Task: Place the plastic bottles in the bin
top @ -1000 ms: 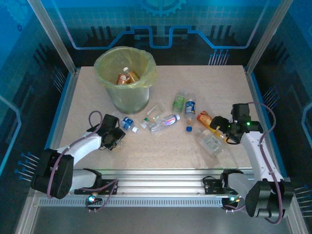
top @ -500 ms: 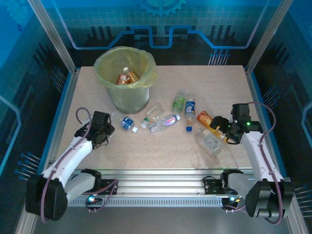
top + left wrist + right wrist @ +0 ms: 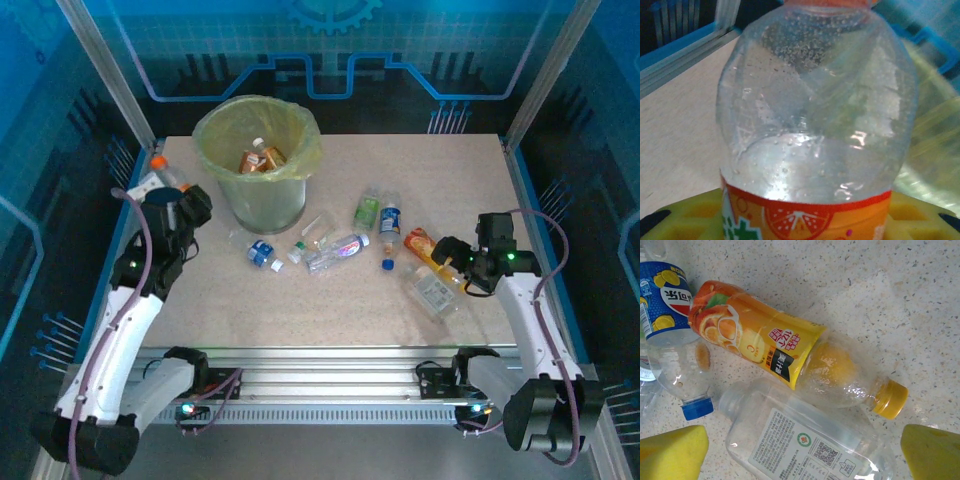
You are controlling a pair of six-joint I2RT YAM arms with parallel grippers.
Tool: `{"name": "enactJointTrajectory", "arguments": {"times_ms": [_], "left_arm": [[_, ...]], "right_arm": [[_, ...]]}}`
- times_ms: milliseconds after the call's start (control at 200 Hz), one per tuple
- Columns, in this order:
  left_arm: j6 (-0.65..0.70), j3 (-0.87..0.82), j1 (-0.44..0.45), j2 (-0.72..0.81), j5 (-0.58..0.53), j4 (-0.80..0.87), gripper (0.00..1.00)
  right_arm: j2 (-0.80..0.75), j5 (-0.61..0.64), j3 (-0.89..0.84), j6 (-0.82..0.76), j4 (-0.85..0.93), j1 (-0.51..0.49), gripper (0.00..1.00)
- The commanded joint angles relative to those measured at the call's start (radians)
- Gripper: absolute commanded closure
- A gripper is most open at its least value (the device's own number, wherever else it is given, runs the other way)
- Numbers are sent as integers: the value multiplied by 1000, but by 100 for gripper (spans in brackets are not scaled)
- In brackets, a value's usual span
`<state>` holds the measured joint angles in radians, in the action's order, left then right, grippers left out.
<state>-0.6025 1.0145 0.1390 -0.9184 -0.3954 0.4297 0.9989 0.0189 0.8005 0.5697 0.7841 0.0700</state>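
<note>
While clamped in the left jaws, an orange-capped bottle (image 3: 815, 125) was held up just left of the bin (image 3: 265, 205) | right jaws stood wide open, empty, a clear white-labelled bottle (image 3: 805, 445) on the surface (image 3: 880, 290) between them, an orange-labelled bottle (image 3: 785, 355) just beside it.

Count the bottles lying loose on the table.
7: a blue-labelled bottle near the bin, two clear mid-table, green and blue behind, orange and big clear farthest right. More may hide among the clear ones.
</note>
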Motion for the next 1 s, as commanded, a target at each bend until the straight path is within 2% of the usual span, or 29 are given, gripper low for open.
{"name": "enactJointTrajectory", "arguments": {"times_ms": [0, 285, 430, 700, 996], "left_arm": [[109, 105, -9, -84, 108, -156, 58], [178, 477, -6, -416, 388, -162, 60], [188, 634, 2, -573, 473, -106, 60], [173, 774, 30, -767, 518, -33, 60], [122, 759, 77, -868, 471, -32, 63]], "right_arm": [[-22, 19, 44, 14, -2, -20, 0], [-48, 54, 73, 33, 11, -59, 0], [-63, 76, 73, 39, 32, -76, 0], [-89, 100, 87, 47, 56, -83, 0], [-87, 102, 114, 49, 57, -84, 0]]}}
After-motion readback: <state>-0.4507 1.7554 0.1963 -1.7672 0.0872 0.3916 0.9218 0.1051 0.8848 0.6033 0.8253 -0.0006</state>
